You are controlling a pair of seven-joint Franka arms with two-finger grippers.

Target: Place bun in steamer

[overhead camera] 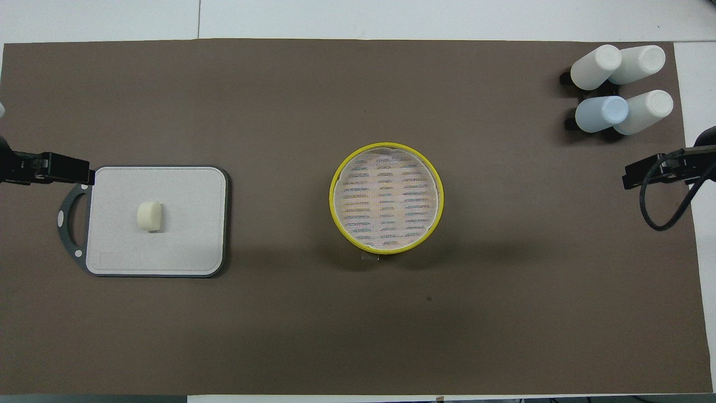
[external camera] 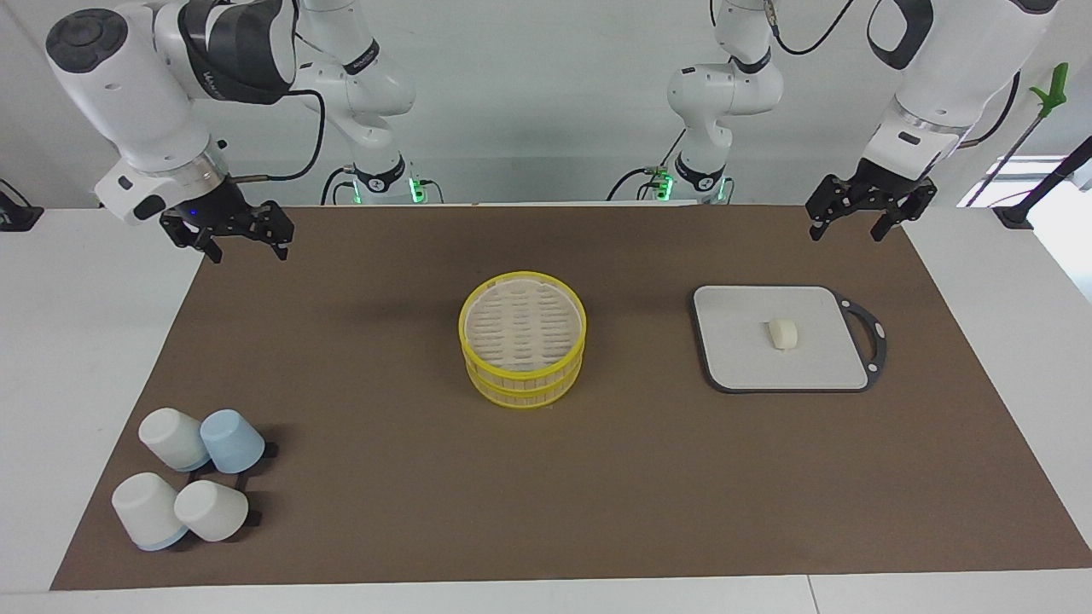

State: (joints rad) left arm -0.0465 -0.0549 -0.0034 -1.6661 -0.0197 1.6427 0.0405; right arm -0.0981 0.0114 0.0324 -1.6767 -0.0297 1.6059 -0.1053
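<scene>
Centrally on a grey board [external camera: 785, 337], lying loose: the bun [external camera: 783, 333], small, off-white, rounded, touched by nothing. Board flat on the brown mat [external camera: 546, 512] toward the left arm's end of the table, dark rim all round, looped handle on the edge facing that end. Well apart from the bun, at mid-table: the steamer [external camera: 522, 338], round, yellow-rimmed, two tiers stacked, pale slatted surface showing on top. Nothing lying on those slats. Up in the air, over the mat's edge at the left arm's end, beside the board's handle as seen from overhead: left gripper [external camera: 849, 213], fingers spread apart, clasping nothing, not touching board or bun. Likewise raised over the mat's edge at the right arm's end: right gripper [external camera: 247, 240], fingers parted, nothing between them, a black cable looping off the wrist. Both arms waiting. Farther from the robots than the steamer, at the right arm's end of the mat: a cluster of four cups [external camera: 192, 486] tipped on a dark rack, three white and one light blue, packed close and touching. White tabletop [external camera: 94, 341] showing round the mat on every side.
</scene>
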